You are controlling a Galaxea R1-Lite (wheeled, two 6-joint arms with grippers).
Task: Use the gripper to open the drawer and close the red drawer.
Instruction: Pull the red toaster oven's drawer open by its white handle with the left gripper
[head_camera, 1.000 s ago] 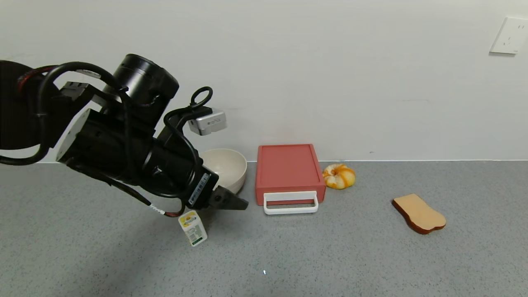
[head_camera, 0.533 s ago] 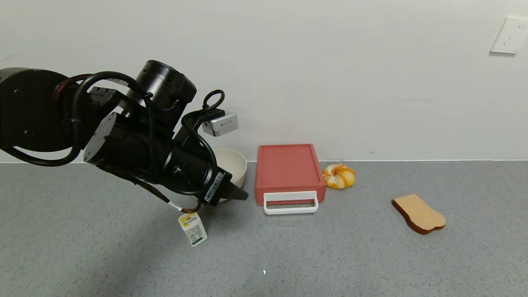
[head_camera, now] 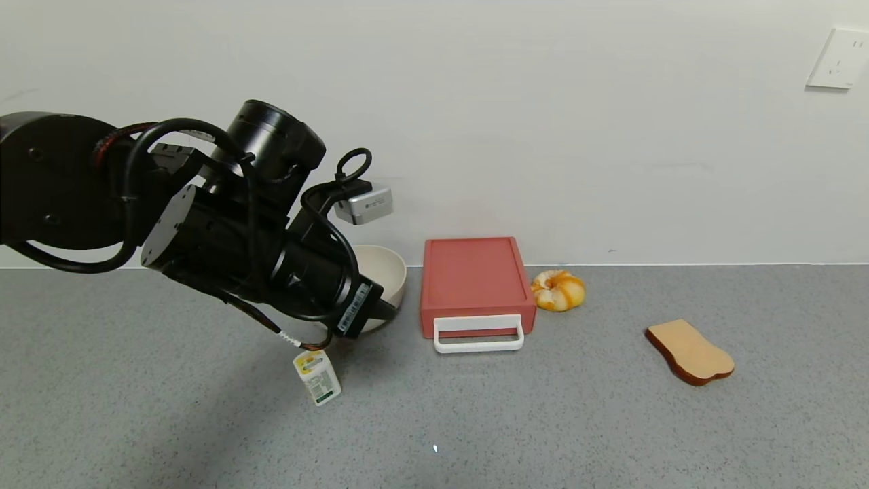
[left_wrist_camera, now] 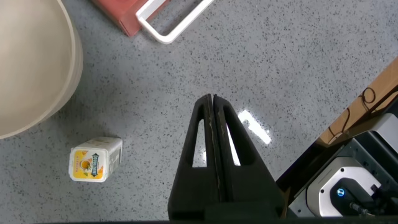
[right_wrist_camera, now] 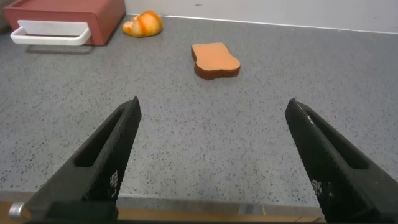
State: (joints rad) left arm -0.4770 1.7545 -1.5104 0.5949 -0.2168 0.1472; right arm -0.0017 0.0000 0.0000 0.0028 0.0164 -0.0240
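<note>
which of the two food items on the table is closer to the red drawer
The orange-and-white pastry, sitting right beside the red drawer on the wall side. The toast slice lies well apart, farther toward the robot's right.

**Legible markings: almost none**

Barcode sticker point(head_camera: 354, 307) on the left gripper point(head_camera: 380, 311): white label, black bars, printing too small to read. Small bottle point(head_camera: 317, 377) on the table point(head_camera: 543, 421): yellow-and-green label with lines of print, none of it legible; the left wrist view shows the same label point(left_wrist_camera: 93, 163), an orange picture and dark lettering, unreadable. Silver camera box point(head_camera: 364, 205) above the gripper carries a line of tiny text, not decipherable.
</note>
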